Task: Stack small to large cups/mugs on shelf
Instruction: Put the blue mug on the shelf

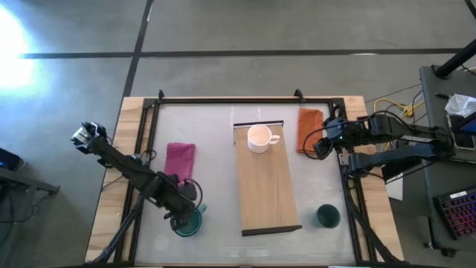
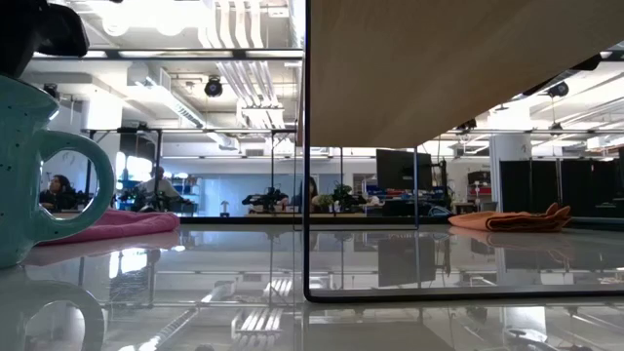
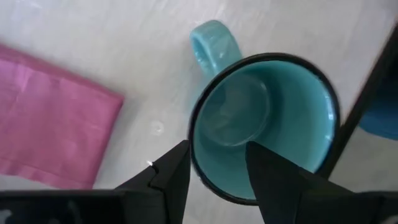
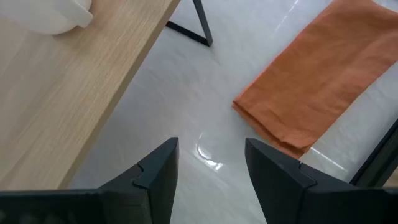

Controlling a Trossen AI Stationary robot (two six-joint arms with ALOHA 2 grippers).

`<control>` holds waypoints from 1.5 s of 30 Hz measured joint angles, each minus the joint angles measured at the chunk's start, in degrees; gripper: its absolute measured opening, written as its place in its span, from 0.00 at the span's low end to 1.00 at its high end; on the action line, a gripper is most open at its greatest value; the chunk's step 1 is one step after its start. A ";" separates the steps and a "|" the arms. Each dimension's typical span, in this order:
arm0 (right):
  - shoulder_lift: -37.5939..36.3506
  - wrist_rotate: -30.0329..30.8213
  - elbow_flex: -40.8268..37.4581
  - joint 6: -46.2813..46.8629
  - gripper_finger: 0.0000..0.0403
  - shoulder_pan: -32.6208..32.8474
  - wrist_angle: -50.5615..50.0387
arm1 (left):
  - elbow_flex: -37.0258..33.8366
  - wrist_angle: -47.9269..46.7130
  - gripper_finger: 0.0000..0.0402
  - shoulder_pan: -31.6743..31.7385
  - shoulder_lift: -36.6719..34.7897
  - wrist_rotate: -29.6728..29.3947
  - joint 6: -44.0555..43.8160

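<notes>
The teal-green mug (image 1: 190,222) stands upright on the table at the near left, and it also shows in the low view (image 2: 24,166). My left gripper (image 3: 217,177) is open right above it and points down. The white mug (image 1: 259,138) stands on the far end of the light-wood shelf (image 1: 266,186). The dark green cup (image 1: 328,217) stands on the table to the right of the shelf. My right gripper (image 4: 210,165) is open and empty between the shelf and the orange cloth. My left gripper is over the mug's rim (image 3: 198,163) on the side away from the handle (image 3: 211,40). I cannot tell whether the outer finger touches the rim or is still higher. The mug stands with its bottom on the table.
A magenta cloth (image 1: 179,159) lies left of the shelf, just beyond the teal mug. An orange cloth (image 1: 309,129) lies at the far right, under my right arm. Black frame rails (image 1: 223,99) run along the table's edges. The shelf's thin black rail (image 2: 307,195) stands on the table.
</notes>
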 joint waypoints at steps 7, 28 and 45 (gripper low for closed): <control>0.02 0.22 0.00 -0.58 0.44 0.00 0.04 | -0.42 0.58 0.35 0.00 3.47 -0.26 -0.10; -0.04 0.40 0.00 -1.09 0.44 0.00 0.02 | -1.25 0.94 0.03 3.06 9.91 0.02 6.71; -0.04 0.13 0.00 -1.06 0.44 0.00 -0.09 | 19.41 -9.75 0.00 20.96 2.75 -2.58 24.76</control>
